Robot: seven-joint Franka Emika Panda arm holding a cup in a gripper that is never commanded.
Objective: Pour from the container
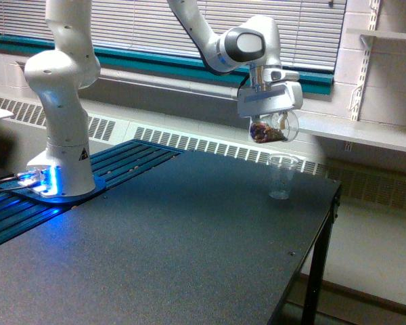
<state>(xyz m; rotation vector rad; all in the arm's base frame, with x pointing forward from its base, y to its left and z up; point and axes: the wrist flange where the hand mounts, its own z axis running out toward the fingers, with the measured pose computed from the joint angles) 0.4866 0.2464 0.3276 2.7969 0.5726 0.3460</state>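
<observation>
The landmark here is the ribbed plastic cup (282, 177), which stands upright near the far corner of the dark table (189, 250), mouth open to the ceiling.

The container (273, 127) hangs in the air directly above that cup, well clear of its rim, with a band of open space between the 2. It is held by the gripper (269, 114), whose jaws are clamped on the container from the side; the grip itself is partly masked by the gripper body. Dark brownish contents sit heaped in the container, toward the exterior view's left and low in the glass. Which way its mouth faces cannot be told from this 1 view, as the clear glass blurs against the bright wall.

The relation the coming move turns on is vertical alignment: the container sits over the cup, perhaps a shade toward the exterior view's left of the cup's centre. Judging from this, the pour depends on the contents falling inside that narrow rim, so the wrist's roll should carry the container's lip over the cup's mouth rather than beside it. A spill onto the table is the likely failure.
</observation>
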